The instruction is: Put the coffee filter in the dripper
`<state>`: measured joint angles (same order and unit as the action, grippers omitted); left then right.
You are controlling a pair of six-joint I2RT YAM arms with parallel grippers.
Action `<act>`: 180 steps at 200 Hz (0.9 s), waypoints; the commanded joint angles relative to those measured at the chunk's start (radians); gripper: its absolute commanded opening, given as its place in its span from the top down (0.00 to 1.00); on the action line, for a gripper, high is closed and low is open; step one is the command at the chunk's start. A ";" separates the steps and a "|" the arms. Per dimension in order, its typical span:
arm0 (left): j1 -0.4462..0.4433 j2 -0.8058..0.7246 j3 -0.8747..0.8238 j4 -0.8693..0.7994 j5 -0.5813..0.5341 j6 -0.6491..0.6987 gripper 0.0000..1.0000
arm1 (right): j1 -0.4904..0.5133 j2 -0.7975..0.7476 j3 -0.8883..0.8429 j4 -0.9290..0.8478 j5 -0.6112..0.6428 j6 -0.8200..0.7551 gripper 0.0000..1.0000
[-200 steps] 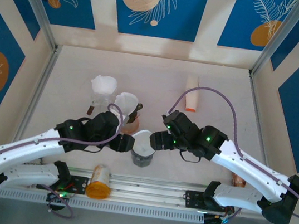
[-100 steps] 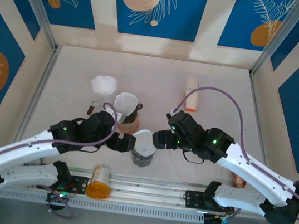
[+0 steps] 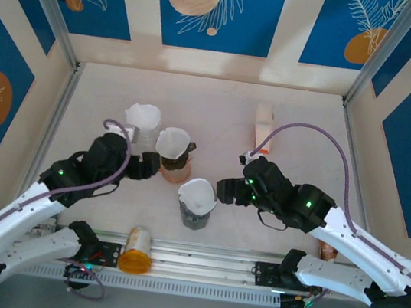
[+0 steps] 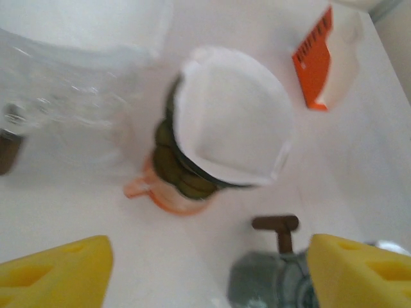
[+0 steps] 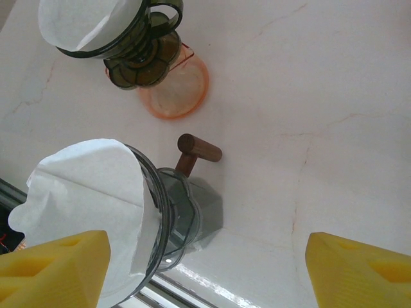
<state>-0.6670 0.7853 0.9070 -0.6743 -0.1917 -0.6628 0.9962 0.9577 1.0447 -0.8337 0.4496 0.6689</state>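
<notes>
A white paper filter (image 3: 197, 192) sits inside the grey glass dripper (image 3: 196, 213) near the table's front middle; its wooden handle (image 5: 199, 149) points away from the rail. In the right wrist view the filter (image 5: 83, 192) lines the dripper's rim (image 5: 157, 212). My right gripper (image 3: 225, 190) is open just right of the dripper, touching nothing, its yellow fingertips (image 5: 359, 269) wide apart. My left gripper (image 3: 151, 167) is open and sits left of a second, dark green dripper (image 3: 173, 149), which holds its own filter (image 4: 231, 119) on an orange glass jug.
A third, clear glass dripper with its own filter stands at the back left. An orange-and-white packet (image 3: 263, 128) lies behind the right arm. An orange bottle (image 3: 135, 250) rests on the front rail (image 3: 205, 258). Open table lies at the far back.
My left gripper has drawn back to the left, away from the grey dripper. The right gripper has eased slightly rightward. The filter stays in the grey dripper.
</notes>
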 commanded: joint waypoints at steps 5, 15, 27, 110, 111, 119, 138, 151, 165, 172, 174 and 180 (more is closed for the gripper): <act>0.138 -0.040 0.033 -0.022 0.037 0.028 0.28 | -0.004 -0.016 -0.020 0.022 0.012 0.012 0.20; 0.216 -0.044 0.028 -0.014 0.074 0.028 0.31 | -0.004 -0.021 -0.024 0.028 0.011 0.011 0.20; 0.327 -0.039 0.009 0.008 0.150 0.015 0.33 | -0.005 -0.027 -0.029 0.033 0.011 0.009 0.20; 0.797 0.230 -0.198 0.454 0.441 -0.192 0.50 | -0.010 -0.075 -0.066 0.058 -0.006 0.005 0.20; 0.798 0.235 -0.196 0.461 0.442 -0.192 0.50 | -0.010 -0.075 -0.066 0.058 -0.007 0.005 0.20; 0.802 0.294 -0.187 0.498 0.451 -0.193 0.51 | -0.010 -0.080 -0.068 0.058 -0.008 0.003 0.20; 0.818 0.407 -0.154 0.562 0.464 -0.190 0.56 | -0.012 -0.091 -0.073 0.058 -0.009 0.001 0.20; 0.828 0.477 -0.130 0.599 0.478 -0.178 0.65 | -0.014 -0.097 -0.077 0.058 -0.011 0.001 0.20; 0.833 0.560 -0.091 0.604 0.499 -0.169 0.76 | -0.016 -0.102 -0.080 0.058 -0.012 0.001 0.20; 0.832 0.600 -0.079 0.617 0.519 -0.166 0.79 | -0.016 -0.103 -0.081 0.058 -0.013 0.000 0.20; 0.833 0.612 -0.076 0.620 0.524 -0.164 0.79 | -0.016 -0.104 -0.081 0.059 -0.014 0.000 0.20; 0.833 0.640 -0.066 0.627 0.534 -0.161 0.82 | -0.018 -0.106 -0.081 0.058 -0.014 0.000 0.20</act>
<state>0.1513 1.3357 0.7757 -0.1413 0.2642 -0.8352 0.9848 0.8707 0.9783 -0.7887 0.4446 0.6682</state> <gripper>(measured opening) 0.221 0.800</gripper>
